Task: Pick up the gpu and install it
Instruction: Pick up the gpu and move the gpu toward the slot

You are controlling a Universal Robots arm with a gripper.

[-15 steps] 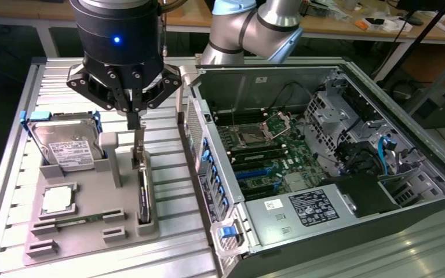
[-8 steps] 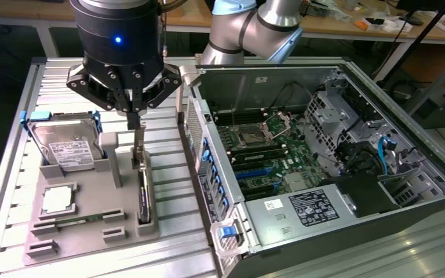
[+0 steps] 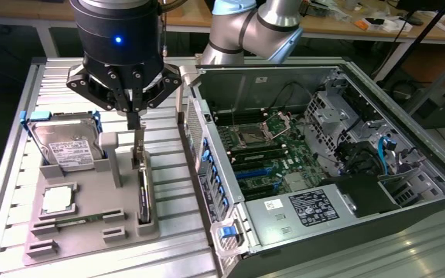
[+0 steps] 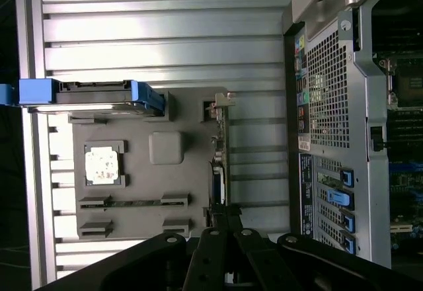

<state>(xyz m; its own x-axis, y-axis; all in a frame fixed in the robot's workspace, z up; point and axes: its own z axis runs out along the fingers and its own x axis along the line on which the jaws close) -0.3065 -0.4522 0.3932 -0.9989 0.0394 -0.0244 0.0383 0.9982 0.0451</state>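
Observation:
The gpu (image 3: 142, 188) is a thin dark card standing on edge in a slot of the grey holder tray (image 3: 91, 237), with its silver bracket pointing up. In the wrist view the gpu (image 4: 220, 152) appears edge-on. My gripper (image 3: 134, 123) hangs straight above the card's bracket end, its fingers pressed together and shut. In the wrist view the gripper (image 4: 225, 217) overlaps the card's near end. I cannot tell whether the tips touch the card. The card still sits in its slot.
The open computer case (image 3: 323, 116) lies at the exterior view's right, motherboard (image 3: 273, 156) exposed. On the tray are a hard drive (image 3: 64, 145) in a blue-cornered frame, a processor chip (image 3: 58, 200) and a memory stick (image 3: 79, 220). A ribbed metal table (image 3: 164, 98) lies underneath.

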